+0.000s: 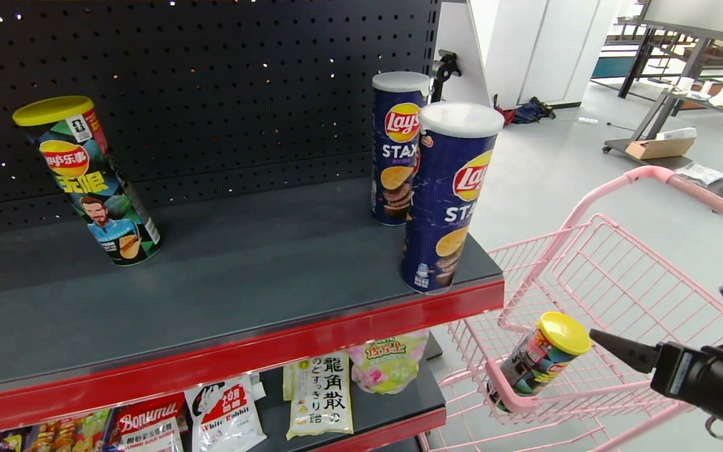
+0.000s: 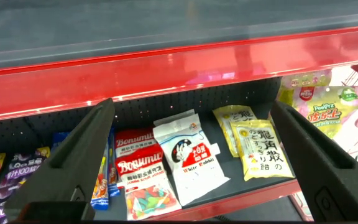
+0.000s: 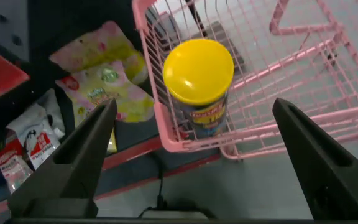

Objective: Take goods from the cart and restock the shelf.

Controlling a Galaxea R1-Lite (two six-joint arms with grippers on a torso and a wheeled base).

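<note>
A pink wire shopping cart (image 1: 594, 251) stands just beside the right end of a dark store shelf (image 1: 242, 282) with a red front lip. One chip can with a yellow lid (image 1: 543, 361) lies tilted in the cart's near corner, closest to the shelf, with its lid pointing up and outward and its body against the basket wire. The right gripper (image 3: 194, 109) hovers beside the cart, aimed at that can, its two black fingers spread wide on either side of the lid and holding nothing. The left gripper (image 2: 192, 106) hangs in front of the lower shelf of snack bags (image 2: 185, 155), just below the red lip, also wide open and empty. On the upper shelf, a matching yellow-lidded can (image 1: 88, 182) stands far to the left and appears to lean. Two blue chip cans with white lids stand at the right end, one at the back (image 1: 399, 147) and one (image 1: 449, 198) at the front corner next to the cart. The pickup looks risky: a finger could snag the basket wire, or the smooth, tilted can could slip or roll as the fingers close. Lifting it across could also clip the front blue can and tip it off the corner.
</note>
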